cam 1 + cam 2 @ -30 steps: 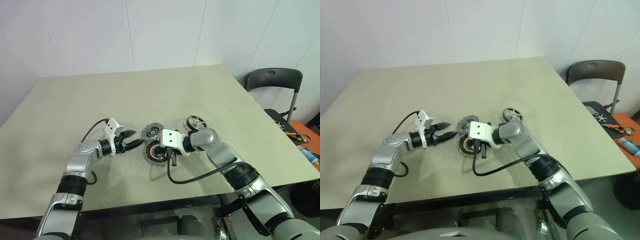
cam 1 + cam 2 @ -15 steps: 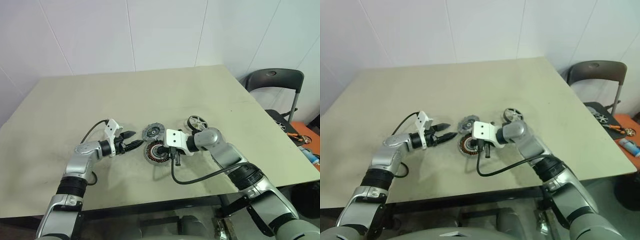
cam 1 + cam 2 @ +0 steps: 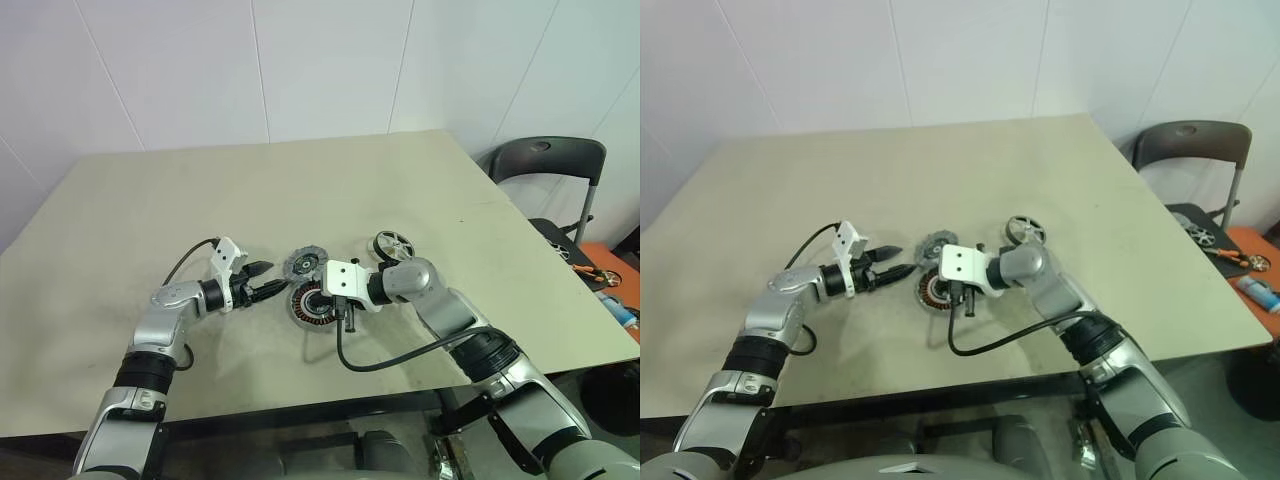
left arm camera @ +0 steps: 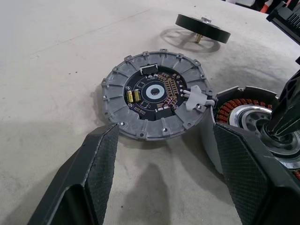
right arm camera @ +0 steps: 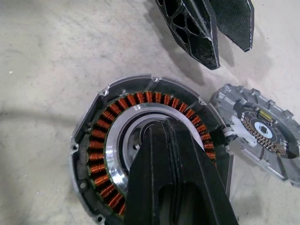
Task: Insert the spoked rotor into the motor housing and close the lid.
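Nothing is assembled yet. The motor housing [image 3: 312, 304] sits open — windings exposed — with the clenched right gripper [image 5: 164, 136] poked into its centre. The lid [image 3: 303, 265] lies at its 12 o'clock, the spoked rotor [image 3: 392, 244] at 2 o'clock. The left gripper [image 3: 268, 279] waits at 9 o'clock — released, empty.

We see a round silver metal motor housing [image 5: 140, 159] with glossy copper windings, a matt grey ribbed metal lid [image 4: 154, 96], a thin silver spoked metal rotor [image 3: 394, 244], and a matt, slightly rough beige tabletop [image 3: 300, 180].
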Robot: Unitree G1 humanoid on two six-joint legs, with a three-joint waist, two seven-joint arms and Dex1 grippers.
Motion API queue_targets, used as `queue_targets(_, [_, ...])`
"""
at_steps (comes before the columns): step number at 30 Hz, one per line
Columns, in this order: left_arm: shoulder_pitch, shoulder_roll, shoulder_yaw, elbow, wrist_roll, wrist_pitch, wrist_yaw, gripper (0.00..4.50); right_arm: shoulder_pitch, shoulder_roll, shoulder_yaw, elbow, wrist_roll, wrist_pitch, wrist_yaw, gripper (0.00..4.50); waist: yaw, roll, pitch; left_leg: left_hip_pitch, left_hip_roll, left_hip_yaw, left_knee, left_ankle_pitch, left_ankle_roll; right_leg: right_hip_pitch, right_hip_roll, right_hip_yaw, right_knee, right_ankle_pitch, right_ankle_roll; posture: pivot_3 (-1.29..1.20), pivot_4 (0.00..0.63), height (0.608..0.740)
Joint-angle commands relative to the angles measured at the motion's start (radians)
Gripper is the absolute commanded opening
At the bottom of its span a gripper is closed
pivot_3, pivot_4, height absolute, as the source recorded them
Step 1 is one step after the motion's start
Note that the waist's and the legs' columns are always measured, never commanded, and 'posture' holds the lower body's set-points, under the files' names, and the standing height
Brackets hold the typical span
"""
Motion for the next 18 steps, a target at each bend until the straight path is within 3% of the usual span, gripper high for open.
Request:
queue_targets(1, [-0.002,0.004,0.006,-0.052,-0.003,-0.004,0.005,3.40,0.007,0.004,-0.006,0.002,-0.004,0.003,-0.005,0.02,0.000,0.000,0.000,0.000,0.000,0.000,0.000,0.000,0.000,0.000,0.000,0.000,0.000,0.000,0.000,0.00,0.000,0.740])
queue_targets(9, [0.001,0.002,0.004,-0.054,-0.001,-0.004,0.005,3.40,0.032,-0.053,-0.017,-0.027,0.004,0.008,0.030,0.02,0.002,0.000,0.000,0.000,0.000,0.000,0.000,0.000,0.000,0.001,0.000,0.000,0.000,0.000,0.000,0.00,0.000,0.740])
queue_targets(18, [-0.006,-0.003,0.000,-0.052,-0.002,-0.003,0.005,3.40,0.025,-0.003,-0.003,-0.015,-0.016,-0.004,-0.012,0.02,-0.003,0.000,0.000,0.001,0.000,0.000,0.000,0.000,0.000,0.000,0.000,0.000,0.000,0.000,0.000,0.00,0.000,0.740])
